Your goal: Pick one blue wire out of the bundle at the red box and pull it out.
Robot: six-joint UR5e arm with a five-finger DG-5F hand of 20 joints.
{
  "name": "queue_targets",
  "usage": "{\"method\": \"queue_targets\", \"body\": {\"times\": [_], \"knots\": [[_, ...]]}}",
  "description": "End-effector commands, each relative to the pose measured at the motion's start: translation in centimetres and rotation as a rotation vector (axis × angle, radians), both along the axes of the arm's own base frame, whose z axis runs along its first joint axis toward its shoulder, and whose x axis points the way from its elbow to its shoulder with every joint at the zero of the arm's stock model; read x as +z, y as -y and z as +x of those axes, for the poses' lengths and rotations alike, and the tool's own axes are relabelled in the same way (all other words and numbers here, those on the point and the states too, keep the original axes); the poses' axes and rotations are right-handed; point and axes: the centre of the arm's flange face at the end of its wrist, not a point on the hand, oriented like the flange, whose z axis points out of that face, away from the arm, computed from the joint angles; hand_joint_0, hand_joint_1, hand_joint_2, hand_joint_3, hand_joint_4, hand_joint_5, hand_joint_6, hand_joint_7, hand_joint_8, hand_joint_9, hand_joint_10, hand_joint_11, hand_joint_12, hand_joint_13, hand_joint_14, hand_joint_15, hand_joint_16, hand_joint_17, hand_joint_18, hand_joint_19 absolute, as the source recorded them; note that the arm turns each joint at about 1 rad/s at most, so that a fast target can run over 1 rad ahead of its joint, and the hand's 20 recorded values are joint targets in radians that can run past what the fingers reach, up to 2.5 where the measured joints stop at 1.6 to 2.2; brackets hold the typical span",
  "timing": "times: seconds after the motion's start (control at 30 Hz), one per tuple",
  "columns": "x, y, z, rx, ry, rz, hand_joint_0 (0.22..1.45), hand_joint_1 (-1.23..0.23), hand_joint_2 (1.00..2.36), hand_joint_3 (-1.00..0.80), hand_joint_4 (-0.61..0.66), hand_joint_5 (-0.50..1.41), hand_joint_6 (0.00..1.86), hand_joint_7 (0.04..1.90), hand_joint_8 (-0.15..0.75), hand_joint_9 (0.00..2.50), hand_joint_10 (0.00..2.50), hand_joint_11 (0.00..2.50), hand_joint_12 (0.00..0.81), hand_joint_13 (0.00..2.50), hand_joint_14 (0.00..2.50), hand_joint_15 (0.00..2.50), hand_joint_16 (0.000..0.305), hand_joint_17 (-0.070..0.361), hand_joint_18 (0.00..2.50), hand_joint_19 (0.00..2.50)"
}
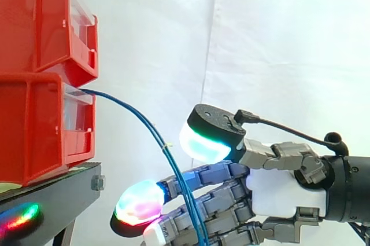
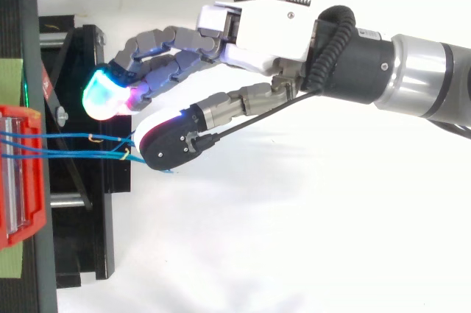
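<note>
Several thin blue wires (image 1: pixel 139 114) leave the lower red plastic bin (image 1: pixel 34 130) on the black stand (image 1: pixel 58 191), arc downward and cross the robot hand's (image 1: pixel 283 191) fingers (image 1: pixel 139 202). Fingers nearly straight, thumb spread apart above them, not clamped on the wires.

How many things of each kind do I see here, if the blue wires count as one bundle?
Red bins: 2 (upper red bin, lower red bin)
Bundle of blue wires: 1
Black stand: 1
Hand: 1
Total: 5
</note>
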Motion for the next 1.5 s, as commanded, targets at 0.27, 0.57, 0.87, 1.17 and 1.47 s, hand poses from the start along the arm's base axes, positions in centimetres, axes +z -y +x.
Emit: {"method": "queue_targets", "body": {"times": [0.27, 0.57, 0.87, 1.17, 1.47], "knots": [[0.1, -0.3, 0.1, 0.009, 0.007, 0.0, 0.56, -0.63, 1.0, -0.5, 0.39, -0.18, 0.5, 0.95, 0.34, 0.59, 0.0, 0.2, 0.421, 0.48, 0.01, 0.19, 0.053, 0.12, 0.53, 0.37], [0.3, -1.0, 0.4, 0.018, 0.027, 0.001, 0.57, -0.64, 1.0, -0.48, 0.37, -0.16, 0.5, 1.12, 0.339, 0.58, 0.01, 0.22, 0.419, 0.48, 0.01, 0.19, 0.053, 0.119, 0.53, 0.37], [0.5, -1.1, 0.5, 0.022, 0.032, 0.005, 0.6, -0.64, 1.01, -0.39, 0.38, -0.15, 0.53, 1.18, 0.343, 0.58, 0.01, 0.23, 0.416, 0.49, 0.01, 0.18, 0.052, 0.117, 0.54, 0.36], [0.4, -0.5, 0.3, 0.028, 0.025, 0.003, 0.61, -0.64, 1.01, -0.34, 0.35, -0.18, 0.65, 1.01, 0.351, 0.58, 0.01, 0.25, 0.417, 0.49, 0.01, 0.19, 0.052, 0.117, 0.55, 0.36], [0.4, -0.3, 0.3, 0.064, 0.025, 0.01, 0.58, -0.63, 1.01, -0.4, 0.35, -0.18, 0.65, 0.99, 0.352, 0.56, 0.01, 0.25, 0.42, 0.49, 0.01, 0.2, 0.053, 0.119, 0.55, 0.36]]}}
